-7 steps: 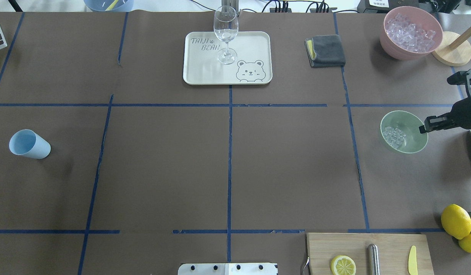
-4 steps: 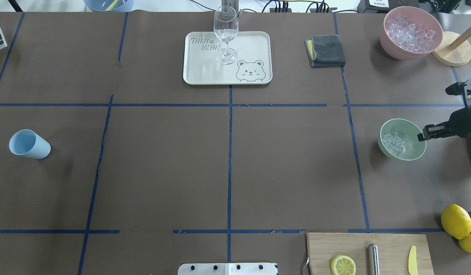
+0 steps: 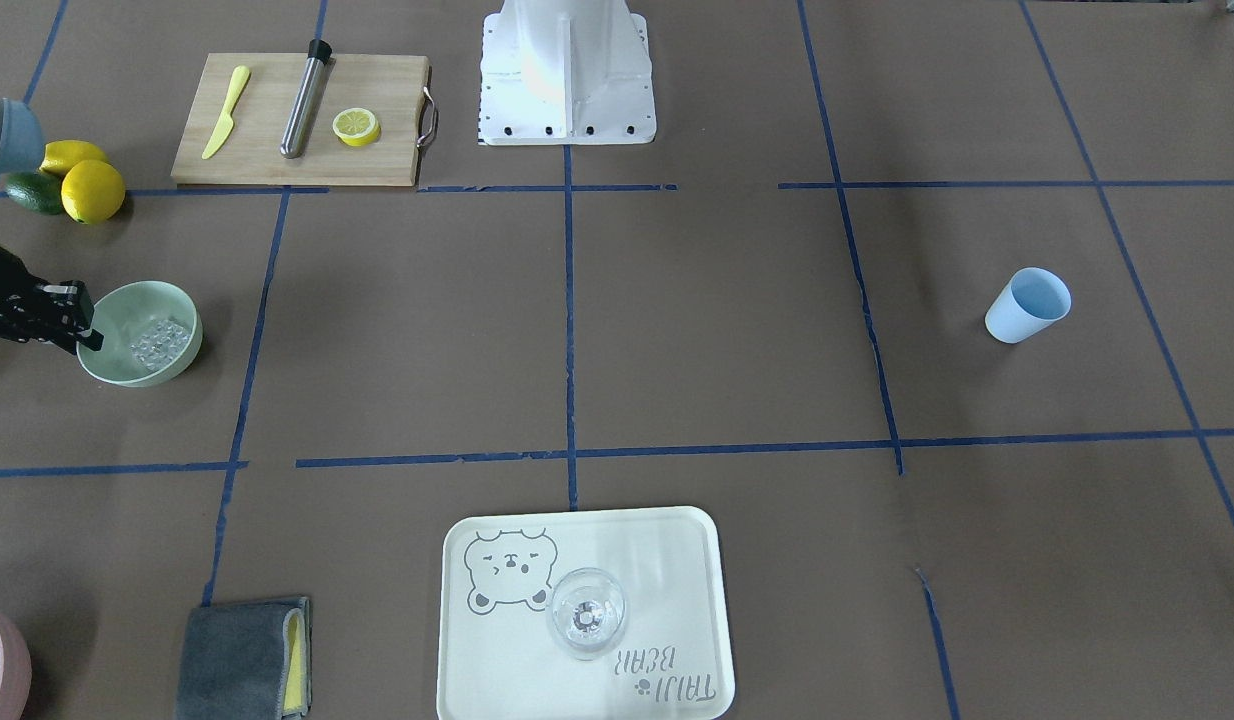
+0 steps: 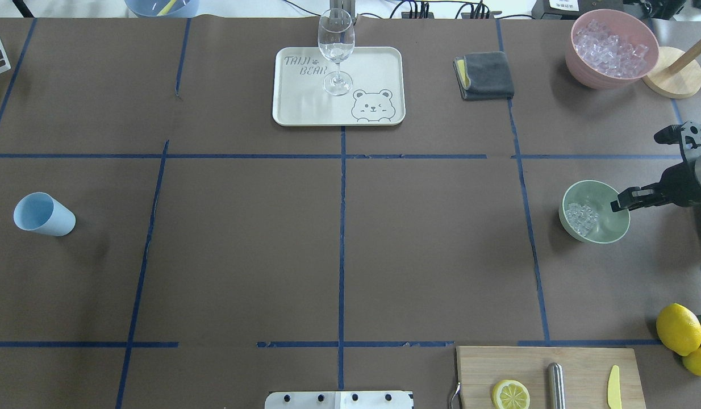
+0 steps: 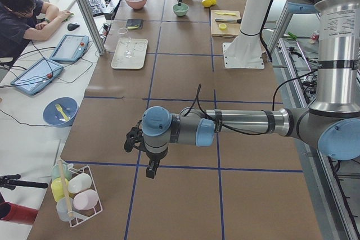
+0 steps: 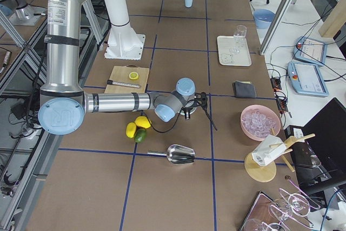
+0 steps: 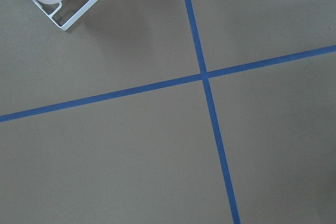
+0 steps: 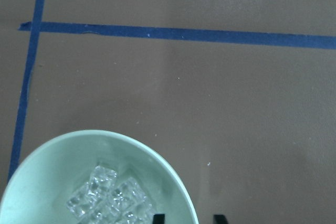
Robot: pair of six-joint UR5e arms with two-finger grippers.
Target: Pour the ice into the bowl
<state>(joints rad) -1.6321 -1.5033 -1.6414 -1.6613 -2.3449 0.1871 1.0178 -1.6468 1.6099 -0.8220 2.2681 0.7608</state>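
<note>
The pale mint-green bowl (image 4: pixel 603 193) sits at the right side of the table, with the ice (image 4: pixel 580 218), a small heap of clear cubes, in its left half. My right gripper (image 4: pixel 614 205) comes in from the right, its fingers astride the bowl's right rim and opening. The right wrist view shows the bowl (image 8: pixel 63 166), the ice (image 8: pixel 110 195) and the gripper (image 8: pixel 187 219). The front view shows the bowl (image 3: pixel 127 305) and the gripper (image 3: pixel 87 340). My left gripper (image 5: pixel 151 170) hangs over bare table far from the bowl. I cannot tell if it is open.
A pink tub (image 4: pixel 612 48) of ice stands at the back right beside a wooden stand (image 4: pixel 671 74). A wine glass (image 4: pixel 336 45) stands on a tray (image 4: pixel 379 68). Also present: grey cloth (image 4: pixel 487 75), blue cup (image 4: pixel 44 215), cutting board (image 4: pixel 583 363), lemons (image 4: pixel 678 328), metal scoop (image 6: pixel 181 154).
My right gripper and the bowl have moved together a little to the left and toward the robot. The ice stays in the bowl.
</note>
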